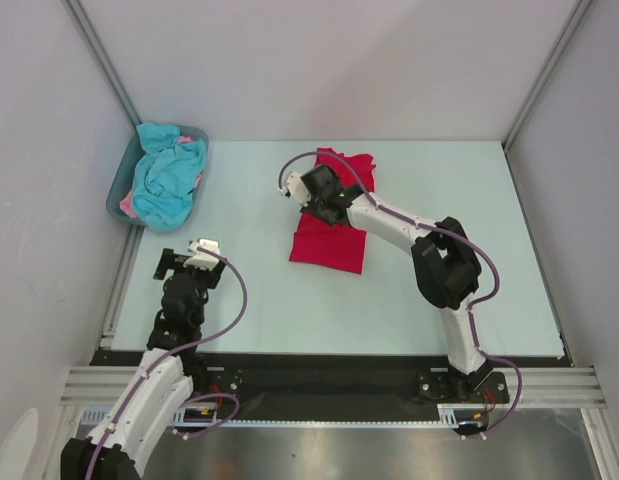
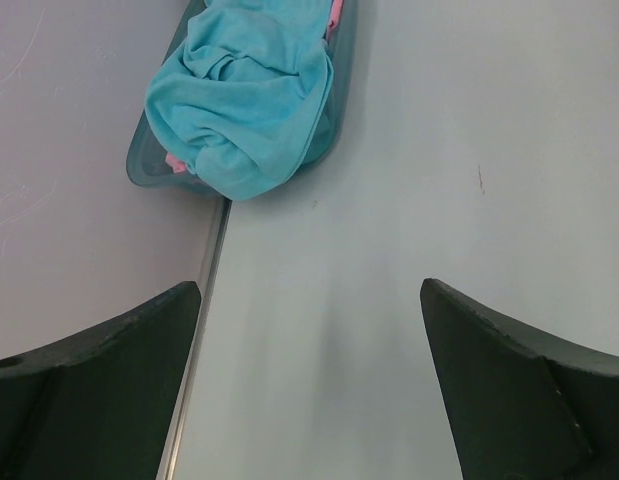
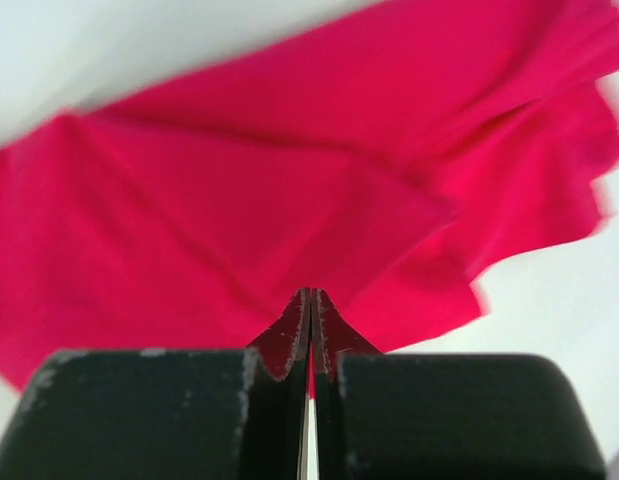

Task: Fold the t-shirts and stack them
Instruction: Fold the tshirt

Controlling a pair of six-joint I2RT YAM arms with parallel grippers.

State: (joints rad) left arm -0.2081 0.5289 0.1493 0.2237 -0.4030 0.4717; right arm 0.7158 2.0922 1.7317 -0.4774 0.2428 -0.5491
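Right wrist: crimson red soft cloth t-shirt (image 3: 239,200) on table beneath closed, empty fingers of right gripper (image 3: 310,300); left gripper (image 2: 309,290) spread wide, empty.

Left arm (image 1: 154,385) and right arm (image 1: 389,218): white moulded link shells, bulky black joint housings. Thin purple cable (image 1: 245,296) loops loose alongside each. Small white block (image 1: 203,247) on left wrist. Fingers (image 2: 99,370) matte black, wedge-shaped; right pair (image 3: 279,350) scuffed grey at edges.
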